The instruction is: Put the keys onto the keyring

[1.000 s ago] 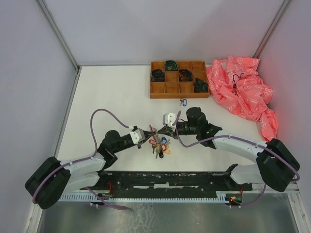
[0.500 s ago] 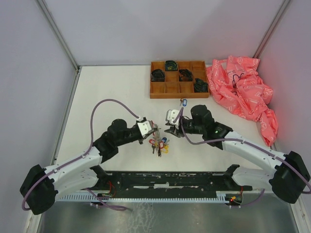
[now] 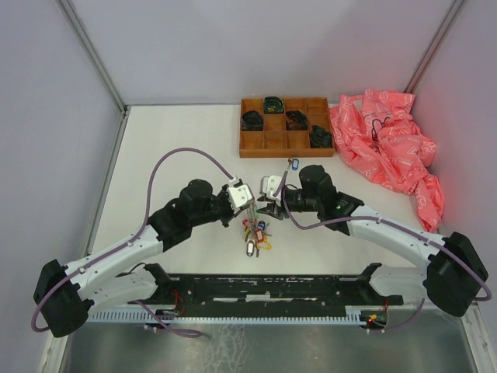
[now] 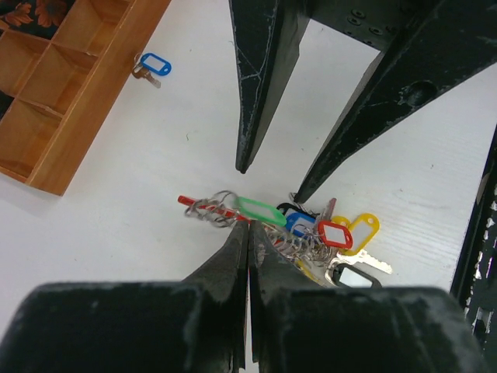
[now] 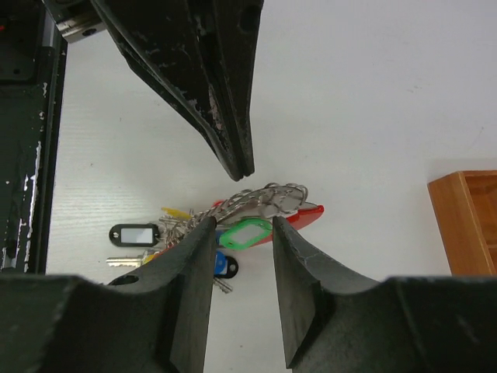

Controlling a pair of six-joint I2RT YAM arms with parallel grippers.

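You are at the stage of holding up the keyring (image 5: 273, 194), with both hands gathered at it over mid-desk and no key being threaded. The ring is held up off the desk (image 3: 178, 148) with its keys (image 4: 322, 237) hanging below it and the red strap (image 5: 308, 213) poking out at one end. One blue key (image 4: 152, 66) lies loose and well apart from the bunch, just beside the tray (image 4: 74, 109); by my reading that is the one left to add.

Your left hand (image 4: 248, 233) is closed, its fingers pressed together. Its tip is on the ring near the green tag (image 4: 260, 210). It holds the ring up, with the bunch hanging from it.

Your right hand (image 5: 242, 225) is open to a moderate gap. Its fingers straddle the green tag from above and hold nothing. I cannot tell whether either finger touches the tag.

The next move calls for a fine pinch on the thin wire itself, not on a tag. Keep one hand on the ring. That leaves the other free to fetch the blue key. Expect the wire to slip and the bunch to swing if the pinch lands off-centre.
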